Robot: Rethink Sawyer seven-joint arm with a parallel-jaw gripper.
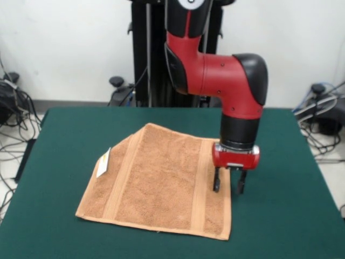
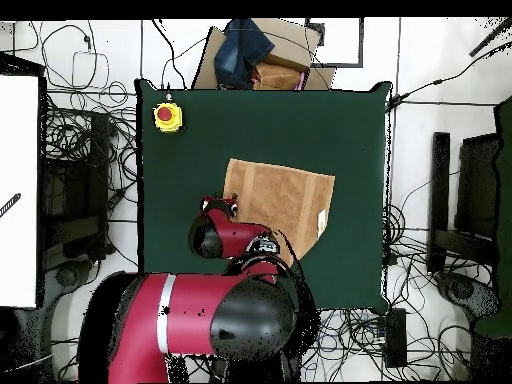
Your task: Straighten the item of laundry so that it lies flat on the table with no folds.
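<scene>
The big green table (image 1: 291,216) fills most of the front view. The orange-tan towel (image 1: 156,183) lies near the middle of it, a bit to the left. It looks fuzzy and mostly flat, with two smooth bands (image 1: 200,189) running from far to near. Its far left corner is folded over, and a white tag (image 1: 103,163) sticks out on the left edge. It is turned a little, with its far edge facing the back wall. The red arm hangs over the towel's right side. The gripper (image 1: 228,183) has its two black fingers (image 1: 216,181) apart, holding nothing, over the right edge. From above, a yellow box with a red button (image 2: 167,116) sits at one table corner, well apart from the towel.
</scene>
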